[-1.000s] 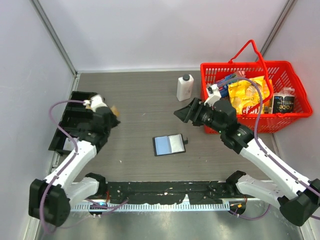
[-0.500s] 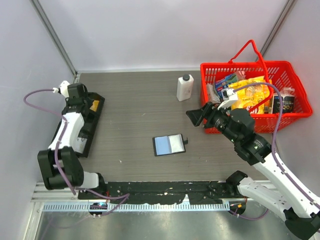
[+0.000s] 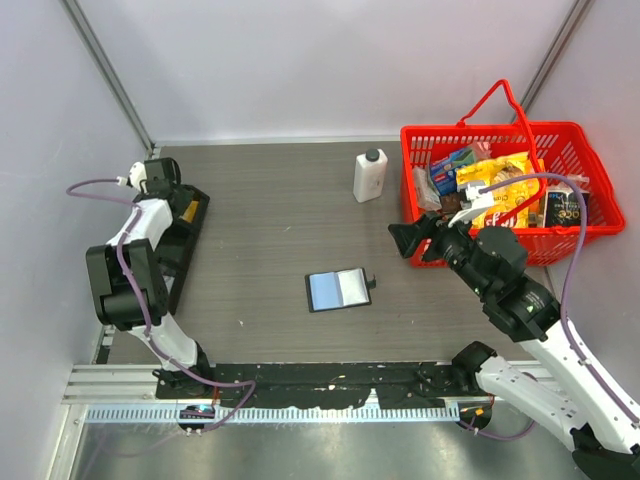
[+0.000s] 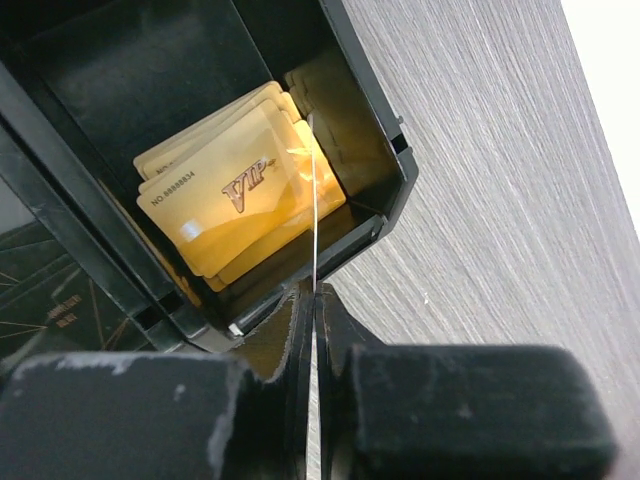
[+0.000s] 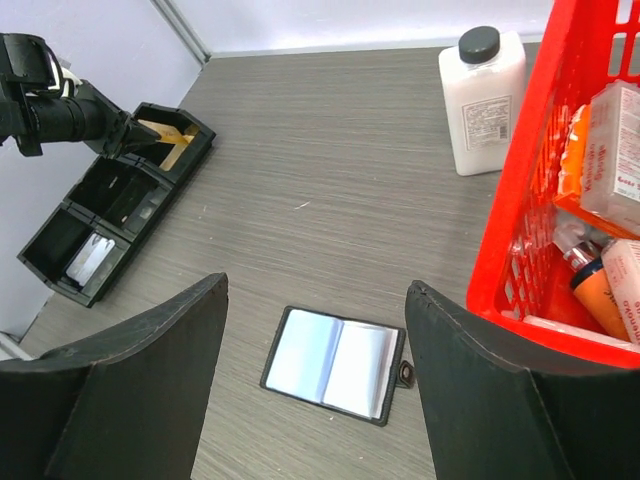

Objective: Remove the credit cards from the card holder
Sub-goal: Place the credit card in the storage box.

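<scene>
1. Your left gripper (image 4: 313, 300) is pressed together on a thin card (image 4: 312, 200), seen edge-on. It hangs over the end compartment of the black compartment tray (image 4: 395, 165), where gold VIP cards (image 4: 235, 195) lie stacked.
2. Your right gripper (image 5: 317, 285) stands spread wide and holds nothing.
3. The card holder (image 5: 335, 362) lies open and flat near the middle of the table (image 5: 330, 170). Cards show in both halves, light blue on the left and whitish on the right, so I judge there are more to pull.
4. The relation to work from: the holder sits ahead of and below the right gripper, framed between its two fingers in the right wrist view. From above, it lies to that gripper's left and nearer the arm bases.
5. Its long axis runs across the table, side to side and slightly skewed. The snap tab (image 5: 405, 372) is on the edge toward the right arm.
6. Your right arm is clearly the nearer one. The left is well apart, at the tray by the far left edge.
</scene>
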### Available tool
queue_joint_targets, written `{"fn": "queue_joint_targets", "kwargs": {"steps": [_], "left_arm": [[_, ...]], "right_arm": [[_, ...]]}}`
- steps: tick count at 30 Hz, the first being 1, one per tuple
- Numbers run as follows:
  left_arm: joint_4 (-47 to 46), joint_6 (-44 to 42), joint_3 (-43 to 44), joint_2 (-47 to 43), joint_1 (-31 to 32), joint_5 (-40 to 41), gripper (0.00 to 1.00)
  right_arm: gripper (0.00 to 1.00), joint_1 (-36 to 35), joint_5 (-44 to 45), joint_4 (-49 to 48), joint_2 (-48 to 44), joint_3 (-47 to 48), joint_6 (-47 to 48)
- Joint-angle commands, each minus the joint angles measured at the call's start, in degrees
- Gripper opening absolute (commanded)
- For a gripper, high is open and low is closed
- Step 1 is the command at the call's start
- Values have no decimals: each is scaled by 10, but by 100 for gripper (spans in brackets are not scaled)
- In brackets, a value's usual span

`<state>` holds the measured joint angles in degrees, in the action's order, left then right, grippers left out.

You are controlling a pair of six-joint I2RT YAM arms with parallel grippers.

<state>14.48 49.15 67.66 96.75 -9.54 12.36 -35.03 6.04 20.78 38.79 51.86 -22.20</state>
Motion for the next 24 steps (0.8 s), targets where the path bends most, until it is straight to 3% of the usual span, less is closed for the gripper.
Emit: {"fn": "queue_joint_targets", "kwargs": {"steps": [1, 6, 16, 21, 24], "left_arm": [[-7, 38, 34, 12, -8, -9, 10], [36, 39, 45, 6, -18, -5, 39], [116, -9, 48, -81, -21, 4, 66], [171, -46, 28, -177, -14, -15, 77], [202, -77, 6, -253, -4, -16, 97]], "right_arm": [[76, 0, 27, 4, -17, 23, 27], [76, 1, 40, 16, -27, 28, 39], [76, 0, 57, 53, -73, 39, 58], [81, 0, 104, 69, -108, 40, 63], [84, 0, 149, 79, -136, 41, 68]]}}
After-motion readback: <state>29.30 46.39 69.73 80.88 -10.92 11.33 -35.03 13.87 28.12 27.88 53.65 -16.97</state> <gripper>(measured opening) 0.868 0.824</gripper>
